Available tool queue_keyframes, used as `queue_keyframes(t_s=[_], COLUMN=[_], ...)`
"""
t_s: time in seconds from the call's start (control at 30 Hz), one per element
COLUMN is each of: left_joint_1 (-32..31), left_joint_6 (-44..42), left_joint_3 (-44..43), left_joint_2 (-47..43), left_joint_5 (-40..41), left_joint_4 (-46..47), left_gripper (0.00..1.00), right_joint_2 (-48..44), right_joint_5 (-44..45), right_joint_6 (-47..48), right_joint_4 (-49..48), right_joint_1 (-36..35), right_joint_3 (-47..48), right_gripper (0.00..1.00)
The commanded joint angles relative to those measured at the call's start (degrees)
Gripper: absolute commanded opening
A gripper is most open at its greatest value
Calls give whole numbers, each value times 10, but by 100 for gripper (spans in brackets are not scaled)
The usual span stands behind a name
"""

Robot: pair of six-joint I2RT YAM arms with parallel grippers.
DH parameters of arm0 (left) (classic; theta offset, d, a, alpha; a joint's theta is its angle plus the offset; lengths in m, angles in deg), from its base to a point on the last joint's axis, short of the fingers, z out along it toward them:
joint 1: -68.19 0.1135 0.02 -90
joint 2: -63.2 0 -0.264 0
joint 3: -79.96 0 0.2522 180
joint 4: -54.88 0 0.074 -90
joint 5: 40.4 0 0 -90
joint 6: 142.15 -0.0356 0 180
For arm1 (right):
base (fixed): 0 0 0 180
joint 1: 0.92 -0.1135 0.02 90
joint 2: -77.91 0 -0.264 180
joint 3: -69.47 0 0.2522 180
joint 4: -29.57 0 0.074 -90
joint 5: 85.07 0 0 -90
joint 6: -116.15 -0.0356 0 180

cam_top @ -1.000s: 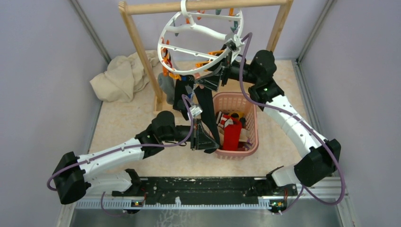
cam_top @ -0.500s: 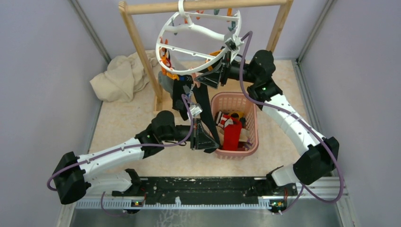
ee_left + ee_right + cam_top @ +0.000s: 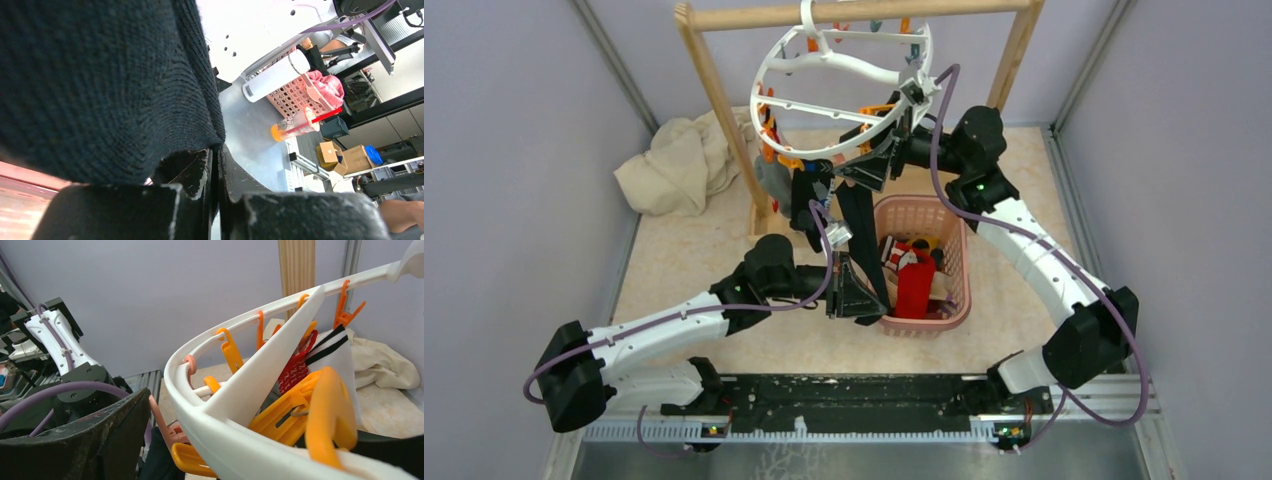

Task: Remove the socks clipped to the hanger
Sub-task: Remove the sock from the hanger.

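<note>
Hanger (image 3: 864, 66) hangs from the wooden bar; right hand (image 3: 876, 168), raised, stands wide astride its rim. Left wrist view shows left hand (image 3: 216, 156) pinching black sock (image 3: 100, 75).

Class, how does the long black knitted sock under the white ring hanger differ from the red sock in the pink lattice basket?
The black knitted sock hangs stretched below the white ring hanger; the red sock lies in the pink lattice basket. The left gripper is shut on the black sock; no gripper holds the red sock. The black sock is plain, the red sock white-patterned. Both are soft fabric.
</note>
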Motion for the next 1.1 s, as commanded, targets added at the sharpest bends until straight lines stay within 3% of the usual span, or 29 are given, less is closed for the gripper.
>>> queue_keyframes(t_s=[0.0,0.37,0.53,0.6,0.67,0.77,1.07], left_joint_1=[-4,-4,-4,-4,-3,-1,7], left_joint_6=[-2,-3,-26,-42,-60,-73,-86], left_joint_3=[7,7,-2,-13,-19,-21,-22], left_joint_2=[-6,-10,-24,-35,-50,-72,-96], left_joint_5=[-35,-34,-1,48,92,132,160], left_joint_4=[-9,-12,-54,-102,-136,-160,-187], left_gripper=[7,8,8,15,33,37,29], right_joint_2=[4,9,-16,-29,-42,-65,-120], right_joint_5=[-6,-29,-22,-19,-16,-2,7], right_joint_6=[-15,-40,-22,-18,-10,2,-1], right_joint_4=[-49,-71,-49,-41,-26,-5,23], right_joint_1=[-6,-6,-6,-6,-6,-6,-6], right_joint_3=[25,5,-29,-45,-61,-84,-148], right_gripper=[80,81,84,85,86,87,87])
